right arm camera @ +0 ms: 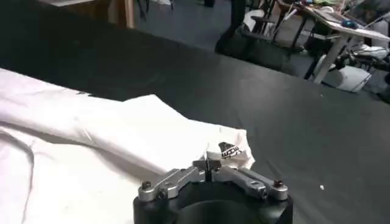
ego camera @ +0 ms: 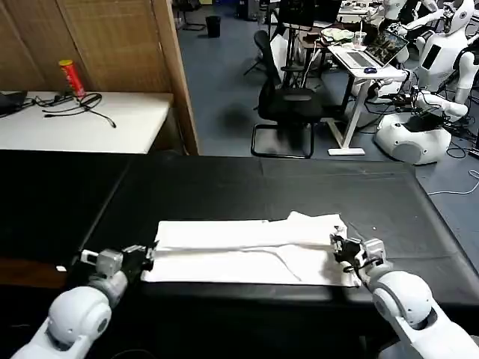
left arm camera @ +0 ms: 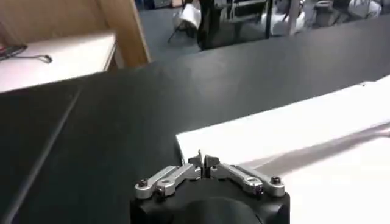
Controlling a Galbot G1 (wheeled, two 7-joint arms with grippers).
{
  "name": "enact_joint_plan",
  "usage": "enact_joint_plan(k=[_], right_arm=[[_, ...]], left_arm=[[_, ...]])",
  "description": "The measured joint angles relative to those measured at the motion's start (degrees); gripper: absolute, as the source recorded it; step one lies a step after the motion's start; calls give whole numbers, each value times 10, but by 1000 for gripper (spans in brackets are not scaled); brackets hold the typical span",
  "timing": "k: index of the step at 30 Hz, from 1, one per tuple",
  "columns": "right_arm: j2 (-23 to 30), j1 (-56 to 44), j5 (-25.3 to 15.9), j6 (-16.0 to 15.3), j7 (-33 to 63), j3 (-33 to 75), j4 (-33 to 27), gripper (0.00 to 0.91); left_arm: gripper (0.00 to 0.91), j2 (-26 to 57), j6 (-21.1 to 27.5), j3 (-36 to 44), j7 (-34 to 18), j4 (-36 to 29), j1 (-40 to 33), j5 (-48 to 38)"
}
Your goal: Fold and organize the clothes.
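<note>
while both claws (ego camera: 147, 255) (ego camera: 338, 247) pinch its ends, the t-shirt (ego camera: 247, 250) lies between them.

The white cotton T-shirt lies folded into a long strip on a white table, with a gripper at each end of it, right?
Not quite: the table is black, not white, as the head view shows. The rest holds. The white cotton T-shirt lies in a long folded strip, with the left gripper at one end and the right gripper at the other.

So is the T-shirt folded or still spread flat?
Partly folded: the T-shirt lies as a long band on the black table, one layer doubled lengthwise over another.
</note>
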Motion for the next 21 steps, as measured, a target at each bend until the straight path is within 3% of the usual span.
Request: enact_joint_plan(k=[6, 10, 21], right_arm=[[0, -17, 33, -4, 8, 37, 31, 878], [16, -8, 40, 24, 28, 57, 30, 878], [104, 78, 10, 55, 48, 36, -93, 878]], left_arm=[[878, -5, 28, -20, 1, -24, 13, 0], [878, -14, 10, -36, -11, -22, 0, -34], [878, -55, -29, -10, -20, 76, -102, -123]])
